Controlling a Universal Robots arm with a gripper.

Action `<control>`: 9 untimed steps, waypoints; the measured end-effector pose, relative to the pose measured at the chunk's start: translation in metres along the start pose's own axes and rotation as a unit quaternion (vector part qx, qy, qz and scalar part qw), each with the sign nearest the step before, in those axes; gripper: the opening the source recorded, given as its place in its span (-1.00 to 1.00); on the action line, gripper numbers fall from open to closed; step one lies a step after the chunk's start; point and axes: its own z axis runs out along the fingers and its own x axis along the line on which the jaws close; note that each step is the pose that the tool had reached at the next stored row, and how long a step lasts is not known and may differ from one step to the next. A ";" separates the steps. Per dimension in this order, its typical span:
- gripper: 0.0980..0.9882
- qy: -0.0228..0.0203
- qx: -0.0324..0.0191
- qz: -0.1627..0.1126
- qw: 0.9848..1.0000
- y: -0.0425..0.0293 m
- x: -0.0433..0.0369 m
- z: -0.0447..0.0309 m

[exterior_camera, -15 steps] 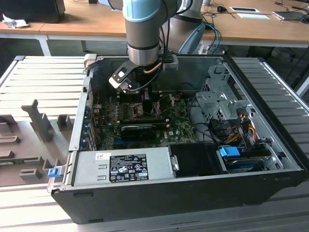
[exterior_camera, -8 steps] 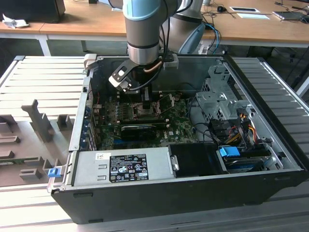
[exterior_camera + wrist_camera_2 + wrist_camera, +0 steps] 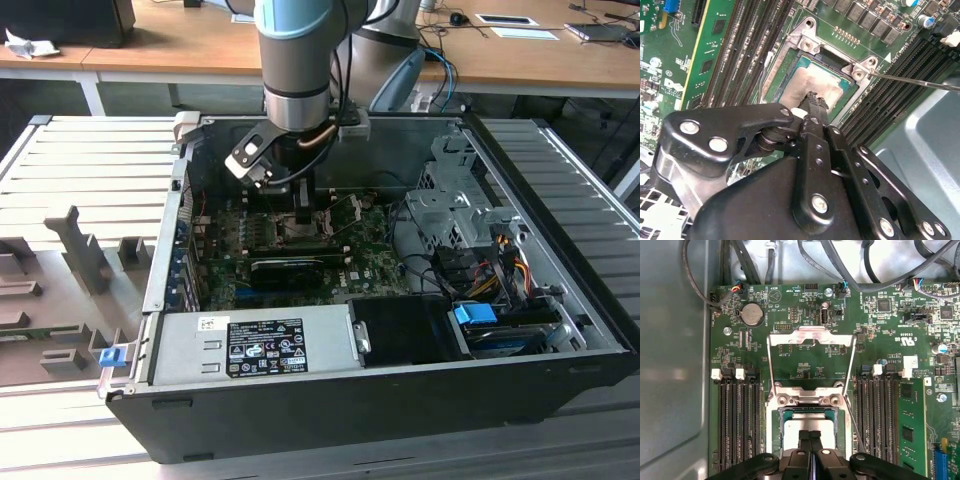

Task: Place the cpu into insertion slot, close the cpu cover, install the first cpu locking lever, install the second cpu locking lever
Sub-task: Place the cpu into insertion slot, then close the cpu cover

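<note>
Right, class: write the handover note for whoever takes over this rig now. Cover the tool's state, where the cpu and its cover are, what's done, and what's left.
Tool: shut, tips on or just above the top of the cpu.
cpu: lies flat in the insertion slot, silver-grey side up.
cpu cover: swung open, lying back over the board beyond the slot.
Locking lever: one thin rod stands free, not latched.
Done: cpu is in the slot.
Left: closing the cover and latching both levers.
</note>
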 end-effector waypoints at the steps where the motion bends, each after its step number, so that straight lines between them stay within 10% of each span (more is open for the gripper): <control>1: -0.98 0.000 0.000 0.000 1.000 0.0000 0.0000 -0.0007; 9: -0.98 0.000 0.006 0.000 1.000 0.0043 0.0001 -0.0057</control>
